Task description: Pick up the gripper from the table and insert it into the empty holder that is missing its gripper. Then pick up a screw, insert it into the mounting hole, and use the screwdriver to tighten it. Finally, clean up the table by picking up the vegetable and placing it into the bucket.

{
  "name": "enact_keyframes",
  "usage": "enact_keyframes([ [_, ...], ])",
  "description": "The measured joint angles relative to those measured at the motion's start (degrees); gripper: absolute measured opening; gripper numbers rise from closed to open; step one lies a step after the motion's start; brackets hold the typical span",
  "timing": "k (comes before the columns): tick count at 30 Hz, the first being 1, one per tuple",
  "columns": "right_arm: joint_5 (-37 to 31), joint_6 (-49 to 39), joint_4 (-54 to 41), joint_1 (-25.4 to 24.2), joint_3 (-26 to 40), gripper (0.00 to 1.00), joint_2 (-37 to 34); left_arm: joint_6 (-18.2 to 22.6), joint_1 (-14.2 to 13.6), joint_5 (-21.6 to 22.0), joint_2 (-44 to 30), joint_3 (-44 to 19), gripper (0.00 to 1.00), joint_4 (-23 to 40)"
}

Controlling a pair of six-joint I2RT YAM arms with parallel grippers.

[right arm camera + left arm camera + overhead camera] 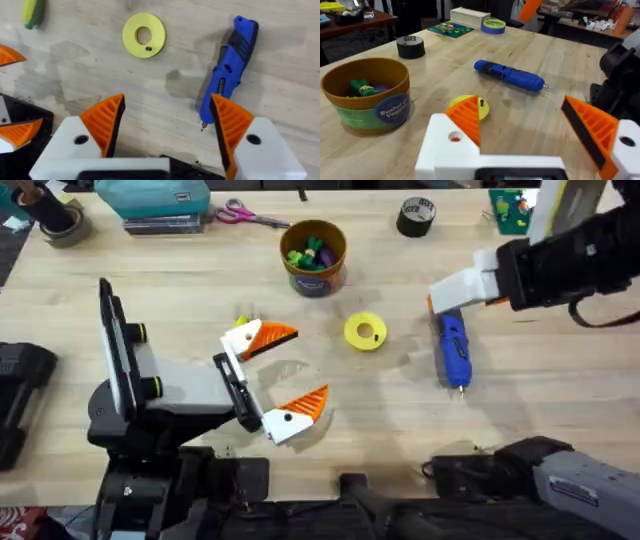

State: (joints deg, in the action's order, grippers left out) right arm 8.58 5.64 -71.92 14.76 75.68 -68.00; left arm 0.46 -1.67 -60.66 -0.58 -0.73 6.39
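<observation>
At the near left of the wooden tabletop (180,300), the left claw (283,377) lies low over the wood with its two white mounts spread wide apart, released and holding nothing; each mount carries an orange ribbed finger (272,336). Just beyond its farther finger, a small yellow-green vegetable (241,321) lies on the tabletop, partly hidden. Farther back, near the middle, stands the brown-orange bucket (313,260), upright, with green and purple toys inside. In front of the bucket and slightly to its right lies a flat yellow disc (365,332) with a centre hole and a small dark screw (148,48) resting on its face. Right of the disc, well apart from it, the blue screwdriver (453,352) lies flat, its thin metal tip pointing toward the near edge. The right claw (167,120) hovers above the screwdriver's far end, its orange-padded fingers spread and empty. A black tape roll (416,217) sits near the far edge.
</observation>
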Motion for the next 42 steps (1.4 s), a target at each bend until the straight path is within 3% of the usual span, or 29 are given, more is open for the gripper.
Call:
enact_keyframes([
  [6,-4.4,-0.1,1.2,5.9,-1.9,0.996,1.9,0.0,0.0,0.0,0.0,0.0,0.986,0.0],
  [13,-5.8,0.0,9.4,11.1,-7.2,0.996,1.9,0.0,0.0,0.0,0.0,0.0,0.986,0.0],
  [23,-6.2,1.7,17.3,14.1,-16.6,0.996,1.7,0.0,0.0,0.0,0.0,0.0,0.986,0.0],
  [42,-6.4,1.7,22.8,16.0,-17.1,0.996,-10.6,0.0,0.0,0.0,0.0,0.0,0.986,0.0],
])
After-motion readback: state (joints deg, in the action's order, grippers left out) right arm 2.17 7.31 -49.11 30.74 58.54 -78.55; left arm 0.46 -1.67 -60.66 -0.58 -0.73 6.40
